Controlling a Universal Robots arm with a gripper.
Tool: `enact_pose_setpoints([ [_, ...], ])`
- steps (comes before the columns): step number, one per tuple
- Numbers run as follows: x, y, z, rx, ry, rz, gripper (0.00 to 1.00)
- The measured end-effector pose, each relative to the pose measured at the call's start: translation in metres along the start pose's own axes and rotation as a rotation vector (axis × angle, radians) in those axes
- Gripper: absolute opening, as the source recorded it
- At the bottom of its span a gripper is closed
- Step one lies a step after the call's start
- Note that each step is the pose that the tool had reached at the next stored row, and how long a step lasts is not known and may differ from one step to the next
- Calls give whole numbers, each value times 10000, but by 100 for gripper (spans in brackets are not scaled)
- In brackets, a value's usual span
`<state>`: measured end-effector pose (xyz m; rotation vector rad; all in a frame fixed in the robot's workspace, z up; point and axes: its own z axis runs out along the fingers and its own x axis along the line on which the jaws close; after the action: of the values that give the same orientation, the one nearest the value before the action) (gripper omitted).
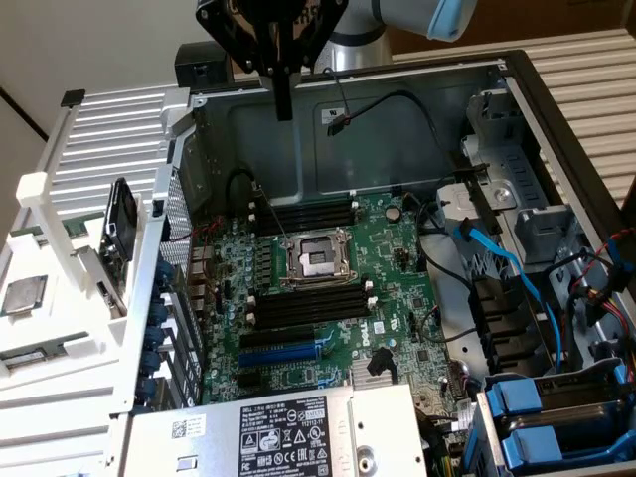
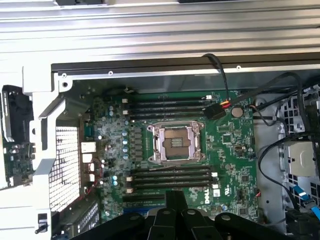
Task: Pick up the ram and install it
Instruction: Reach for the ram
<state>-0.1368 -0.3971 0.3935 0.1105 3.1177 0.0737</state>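
The gripper (image 1: 285, 104) hangs above the inside of an open computer case (image 1: 417, 84), well clear of the board below. Its dark fingers (image 1: 285, 91) are pressed together into a single narrow blade pointing down, with nothing between them. In the wrist view the fingers (image 2: 175, 200) show as one closed black tip looking down on the motherboard (image 2: 230, 150).

The ram (image 1: 118, 234) stands on edge in a white rack (image 1: 50, 199) outside the case, at the exterior view's left, well apart from the gripper. It is a dark board with a pale label. The wrist view shows part of it as a green strip with black chips (image 2: 14, 155), held in the same rack (image 2: 40, 120). A square silver chip (image 1: 24, 295) lies flat on the rack, nearer than the ram.

Inside the case, the motherboard (image 1: 397, 288) lies flat with the processor socket (image 1: 316, 258) near its middle. Banks of long black memory slots (image 1: 308, 303) with white end clips run along the socket's near and far sides. A grey box with a black label (image 1: 288, 442) sits at the near edge, and blue cables (image 1: 512, 268) run at the exterior view's right.
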Motion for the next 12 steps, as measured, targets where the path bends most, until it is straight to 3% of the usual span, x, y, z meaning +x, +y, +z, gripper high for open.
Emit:
enact_pose_setpoints([
  [12, 459, -7, -9, 16, -26, -1, 11],
])
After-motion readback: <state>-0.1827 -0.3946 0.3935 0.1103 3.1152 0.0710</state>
